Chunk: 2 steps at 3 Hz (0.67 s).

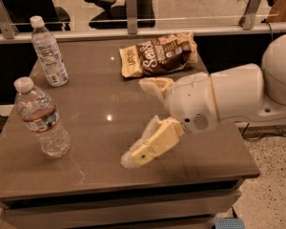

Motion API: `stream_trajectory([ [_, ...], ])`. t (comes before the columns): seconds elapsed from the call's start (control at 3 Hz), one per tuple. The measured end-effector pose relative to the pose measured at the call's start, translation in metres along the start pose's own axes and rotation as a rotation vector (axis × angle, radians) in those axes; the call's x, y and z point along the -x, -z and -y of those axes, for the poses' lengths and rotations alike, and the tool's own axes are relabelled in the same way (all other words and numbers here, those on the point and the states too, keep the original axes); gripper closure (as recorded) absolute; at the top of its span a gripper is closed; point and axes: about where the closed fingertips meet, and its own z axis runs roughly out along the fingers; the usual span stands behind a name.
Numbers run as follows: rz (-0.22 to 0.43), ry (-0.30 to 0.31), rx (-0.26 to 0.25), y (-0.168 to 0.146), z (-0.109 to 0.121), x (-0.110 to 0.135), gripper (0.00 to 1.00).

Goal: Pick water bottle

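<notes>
a: hovering over the table centre, your gripper shows fingers spread apart. target?
b: water bottle, upright, near left. approach level, straddling its label band.

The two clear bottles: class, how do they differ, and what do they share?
The stout clear bottle with a narrow red-green band is rounder than the slim bottle with a large white-blue label. The stout one stands nearer the front, the slim one behind. Both upright, white-capped; the open claw is mid-table, touching neither.
</notes>
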Motion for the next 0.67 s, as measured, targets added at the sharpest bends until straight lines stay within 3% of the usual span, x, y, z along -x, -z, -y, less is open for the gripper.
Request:
stream_trajectory([
  [0.67, 0.015, 0.0, 0.006, -0.0025, -0.0039, 0.0095, 0.0],
])
